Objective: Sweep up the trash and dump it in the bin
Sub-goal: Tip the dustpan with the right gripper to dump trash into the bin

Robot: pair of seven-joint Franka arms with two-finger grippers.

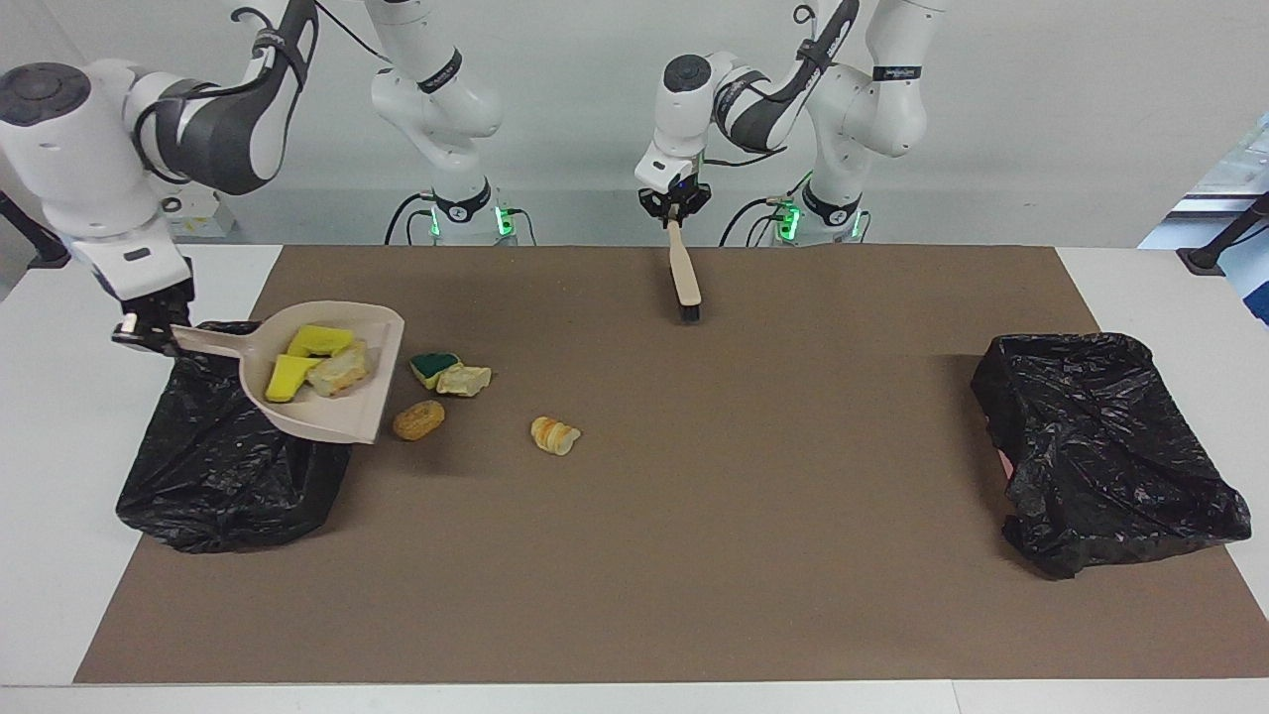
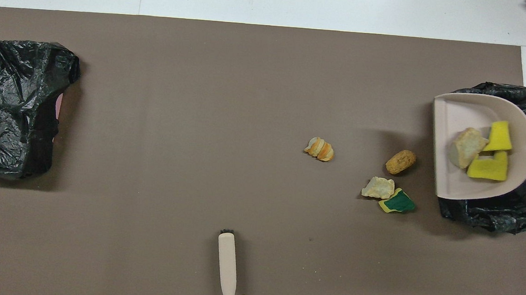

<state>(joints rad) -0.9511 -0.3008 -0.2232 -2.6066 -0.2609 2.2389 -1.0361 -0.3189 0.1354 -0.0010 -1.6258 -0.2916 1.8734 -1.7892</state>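
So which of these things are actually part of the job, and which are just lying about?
In the job:
- dustpan with three scraps, held by right gripper over the bin
- brush in left gripper
- four scraps on the mat: green-and-yellow sponge, beige chunk, brown lump, striped lump

Lying about:
- second bin

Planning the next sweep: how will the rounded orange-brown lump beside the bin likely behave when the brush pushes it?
The orange-brown lump looks rounded and oblong, so it may roll rather than slide. Small and bread-like, it is probably light and may skitter. Its crumbly-looking surface might shed bits.
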